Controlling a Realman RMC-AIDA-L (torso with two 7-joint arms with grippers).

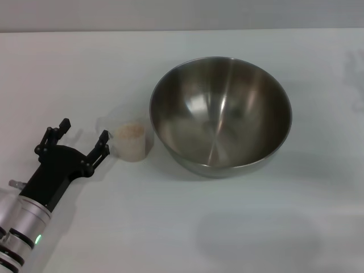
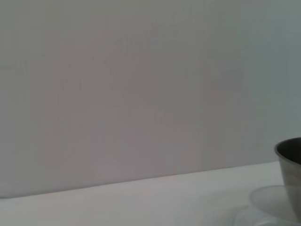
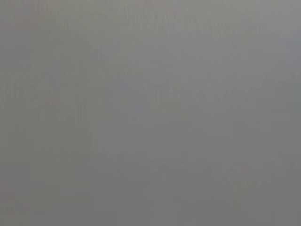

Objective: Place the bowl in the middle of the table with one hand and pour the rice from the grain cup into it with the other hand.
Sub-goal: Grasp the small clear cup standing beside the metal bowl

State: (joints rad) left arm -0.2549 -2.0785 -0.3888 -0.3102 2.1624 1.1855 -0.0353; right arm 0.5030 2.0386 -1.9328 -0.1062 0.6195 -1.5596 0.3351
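On the table [image 1: 239,227] we see the bowl [image 1: 220,114] near the middle (bare steel inside); just left, the grain cup [image 1: 133,141] holds rice [image 1: 130,131]. Our left gripper [image 1: 83,135] gapes wide beside it, gripping nothing.

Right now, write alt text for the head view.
An open left gripper reaches toward a small clear cup of rice on a white table. A large empty steel bowl stands just right of the cup.

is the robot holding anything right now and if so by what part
Nothing is held. The left end effector is open beside the grain cup, not gripping it. The right end effector is out of view.
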